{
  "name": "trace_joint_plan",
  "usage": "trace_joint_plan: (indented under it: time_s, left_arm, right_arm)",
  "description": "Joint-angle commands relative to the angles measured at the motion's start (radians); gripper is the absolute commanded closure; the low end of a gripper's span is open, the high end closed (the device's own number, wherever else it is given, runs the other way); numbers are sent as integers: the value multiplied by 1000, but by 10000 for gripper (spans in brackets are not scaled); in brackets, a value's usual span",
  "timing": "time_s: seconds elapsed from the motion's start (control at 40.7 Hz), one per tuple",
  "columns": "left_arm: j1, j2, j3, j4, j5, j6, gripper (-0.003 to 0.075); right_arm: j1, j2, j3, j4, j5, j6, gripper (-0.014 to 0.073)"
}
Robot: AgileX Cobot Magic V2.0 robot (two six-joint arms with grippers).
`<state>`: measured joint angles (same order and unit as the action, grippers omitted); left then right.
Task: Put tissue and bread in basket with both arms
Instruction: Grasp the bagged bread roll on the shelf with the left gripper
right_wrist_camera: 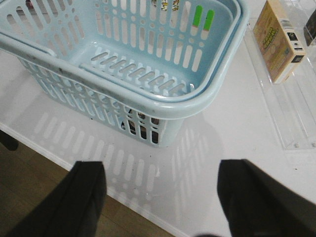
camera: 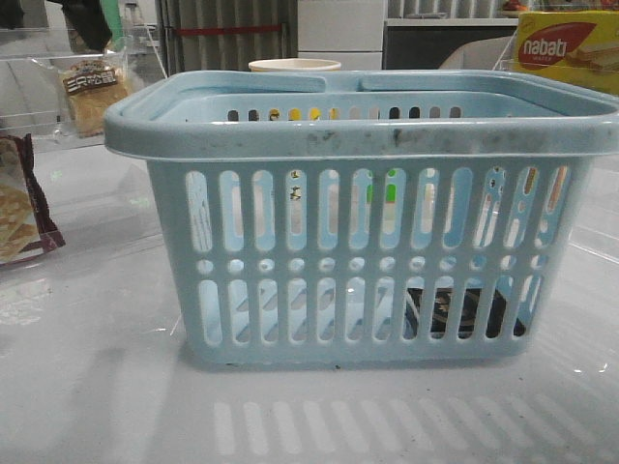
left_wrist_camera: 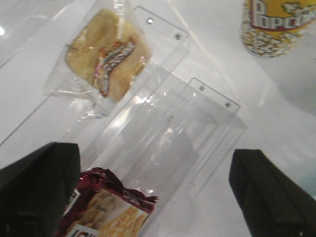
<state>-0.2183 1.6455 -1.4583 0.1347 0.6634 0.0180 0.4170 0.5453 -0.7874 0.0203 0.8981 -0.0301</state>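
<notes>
Both hands spread wide and empty.

Left hand held above the worktop, its two dark fingers well apart with nothing gripped between. Right hand posed likewise, black fingers set far apart, clasping nothing. Only the left arm seen from the front camera.

A glossy white table fills the near scene, mirroring soft overhead light in pale streaks. At the far side, grey vertical panels crossed by a red horizontal bar stand left of centre. To their right sits a white cabinet, then a dark opening under a pale shelf edge. In the right wrist view, brown wood-look floor shows beyond the table's edge. Clear acrylic stands rest on the table at the far left.
</notes>
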Motion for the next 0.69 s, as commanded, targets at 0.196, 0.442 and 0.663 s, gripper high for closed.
trace_joint_plan:
  time_s: [0.196,0.442,0.663]
  left_arm:
    - [116,103,-132,-93,-157,-26,65]
    - [115,183,-132,-105,-327,-26,65]
    - [115,243,-132,-105,-477,-26,65]
  right_arm:
    - [-2,3,-27,-5,-65,-4,15]
    - [-2,3,-27,-5,-65,-4,15]
    - [-2,3,-27,-5,-65,-4,15]
